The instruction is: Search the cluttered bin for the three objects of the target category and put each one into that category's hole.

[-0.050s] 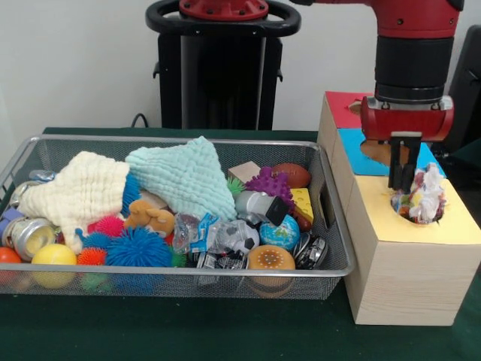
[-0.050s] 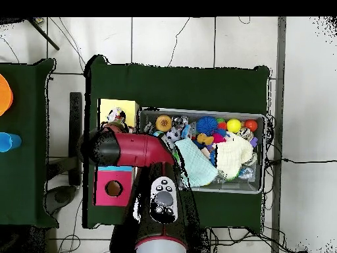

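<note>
My gripper (image 1: 403, 186) hangs over the hole in the yellow part of the wooden box (image 1: 406, 278), right of the bin. Its narrow fingers are shut just beside the left edge of a crinkly clear packet (image 1: 427, 197) that sits in the hole and sticks out above it. Seen from overhead, the packet (image 2: 116, 117) shows in the yellow section (image 2: 126, 107), and the arm (image 2: 131, 149) covers the gripper. The wire mesh bin (image 1: 188, 140) is piled with clutter: spiky balls, two cloths, a plush toy, tins and small balls.
The box top also has a blue section (image 1: 352, 154) and a red one (image 1: 342, 105); overhead, the red section's hole (image 2: 113, 188) shows. A cream cloth (image 1: 83, 192) and a mint cloth (image 1: 184, 177) cover part of the bin. A green cloth covers the table (image 1: 150, 331).
</note>
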Tool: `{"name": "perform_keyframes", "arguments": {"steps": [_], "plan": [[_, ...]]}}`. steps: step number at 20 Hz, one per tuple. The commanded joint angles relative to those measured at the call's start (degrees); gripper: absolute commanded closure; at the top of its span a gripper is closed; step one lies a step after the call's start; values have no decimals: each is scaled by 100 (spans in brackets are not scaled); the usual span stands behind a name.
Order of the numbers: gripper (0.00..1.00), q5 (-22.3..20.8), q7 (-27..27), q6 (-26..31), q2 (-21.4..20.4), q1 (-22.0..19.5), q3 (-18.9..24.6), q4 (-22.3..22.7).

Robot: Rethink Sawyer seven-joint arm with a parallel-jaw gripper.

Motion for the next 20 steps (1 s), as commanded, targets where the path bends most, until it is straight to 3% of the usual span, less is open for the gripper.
{"name": "perform_keyframes", "arguments": {"steps": [1, 9, 15, 20], "plan": [[100, -304, 80, 1074, -140, -211, 476, 635], [100, -397, 170, 1043, -134, -165, 393, 566], [100, -708, 499, 691, 257, 438, -208, -188], [100, -645, 619, 684, 342, 513, -243, -426]]}}
